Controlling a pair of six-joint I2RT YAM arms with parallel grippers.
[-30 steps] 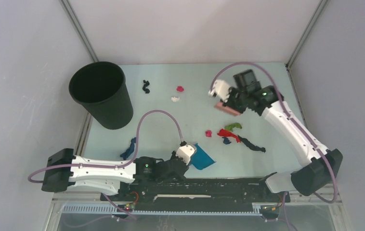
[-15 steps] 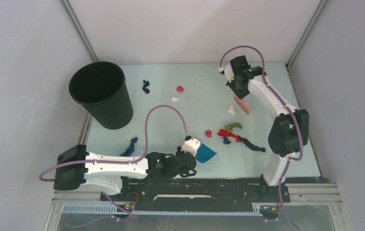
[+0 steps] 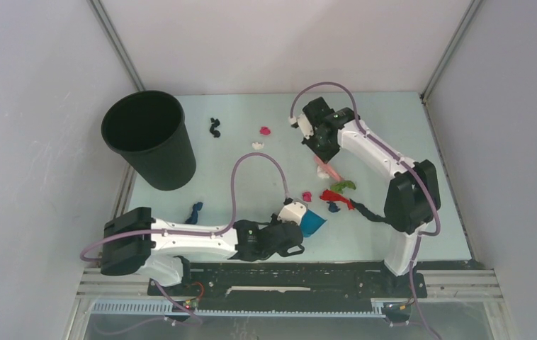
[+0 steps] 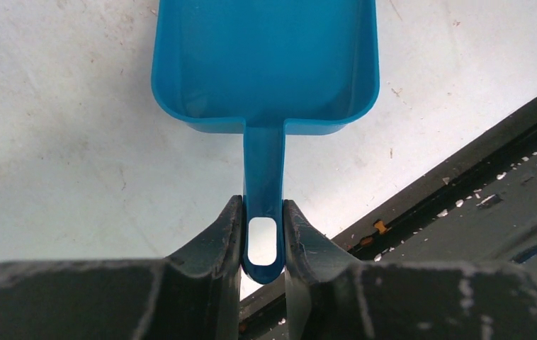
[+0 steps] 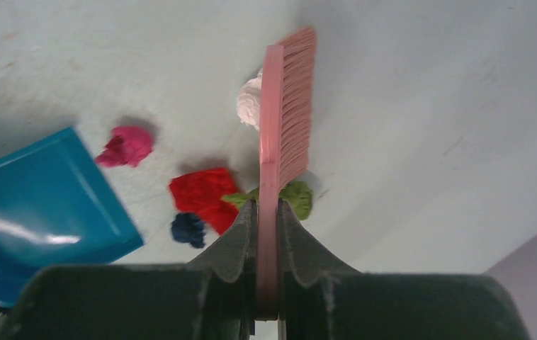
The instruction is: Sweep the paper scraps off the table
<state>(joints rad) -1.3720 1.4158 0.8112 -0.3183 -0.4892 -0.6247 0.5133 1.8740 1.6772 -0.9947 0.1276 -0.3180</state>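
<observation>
My left gripper (image 3: 295, 225) is shut on the handle of the blue dustpan (image 3: 314, 224), which is tilted with its handle raised off the table (image 3: 400, 120) near the front rail. The left wrist view shows the gripper (image 4: 263, 234) and the empty dustpan (image 4: 266, 64). My right gripper (image 3: 322, 150) is shut on the pink brush (image 3: 327, 171), bristles down, just behind a cluster of paper scraps: pink (image 3: 307, 196), green (image 3: 343, 186), red (image 3: 338, 199), dark blue (image 3: 332, 207), black (image 3: 373, 213). The right wrist view shows the gripper (image 5: 267, 219), brush (image 5: 290, 106), a white scrap (image 5: 249, 105) and the red scrap (image 5: 202, 195).
A black bin (image 3: 149, 138) stands at the back left. Loose scraps lie apart: black (image 3: 215, 127), pink (image 3: 265, 131), white (image 3: 257, 146) and blue (image 3: 195, 211). A black rail (image 3: 287, 273) runs along the front edge. Grey walls enclose the table.
My right arm has swung the brush left and toward the front, down to the scrap cluster. My left arm has slid the dustpan rightward toward the same cluster.
</observation>
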